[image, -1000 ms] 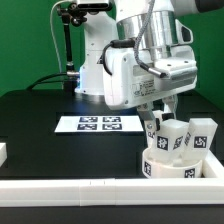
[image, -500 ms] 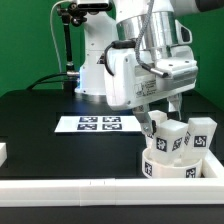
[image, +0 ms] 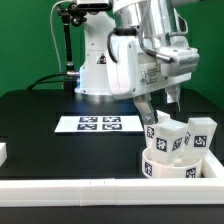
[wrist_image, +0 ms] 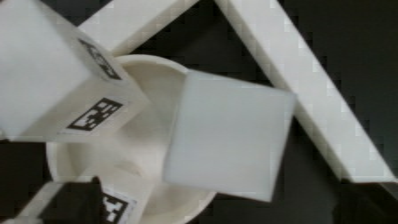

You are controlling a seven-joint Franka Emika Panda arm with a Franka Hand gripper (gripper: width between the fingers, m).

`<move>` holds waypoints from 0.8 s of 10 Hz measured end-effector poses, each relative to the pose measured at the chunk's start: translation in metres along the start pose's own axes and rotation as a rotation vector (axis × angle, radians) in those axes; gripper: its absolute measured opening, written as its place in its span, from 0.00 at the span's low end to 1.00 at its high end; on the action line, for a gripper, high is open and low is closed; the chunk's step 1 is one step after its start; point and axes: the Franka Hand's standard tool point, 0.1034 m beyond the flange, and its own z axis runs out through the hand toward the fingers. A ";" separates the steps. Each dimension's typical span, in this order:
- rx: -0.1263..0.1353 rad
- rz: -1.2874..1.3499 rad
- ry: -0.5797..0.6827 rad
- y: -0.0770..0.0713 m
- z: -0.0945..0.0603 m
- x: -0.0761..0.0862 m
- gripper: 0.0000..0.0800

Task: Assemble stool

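Observation:
The white round stool seat (image: pixel 178 167) lies at the exterior view's lower right, against the front rail. Three short blocky white legs with black-and-white tags stand on it, one on the left (image: pixel 167 135), one in the middle and one on the right (image: pixel 203 134). My gripper (image: pixel 163 108) hangs just above the left leg, its fingers apart and nothing between them. In the wrist view I look down on the seat (wrist_image: pixel 86 165), two tagged legs (wrist_image: pixel 45 80) and a third leg (wrist_image: pixel 231 140). My fingers show there at the bottom left and right.
The marker board (image: pixel 97 124) lies flat on the black table at mid-left. A long white border rail (image: pixel 90 190) runs along the front edge, with a short white piece (image: pixel 3 153) at the left. White rails (wrist_image: pixel 294 70) cross the wrist view.
My gripper has risen slightly. The seat and legs have not moved.

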 end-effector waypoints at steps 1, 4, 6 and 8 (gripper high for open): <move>-0.001 -0.016 0.001 0.000 0.001 0.000 0.81; -0.008 -0.297 0.029 0.001 0.003 0.003 0.81; -0.023 -0.522 0.045 -0.001 0.001 0.001 0.81; -0.025 -0.716 0.059 -0.002 0.000 -0.004 0.81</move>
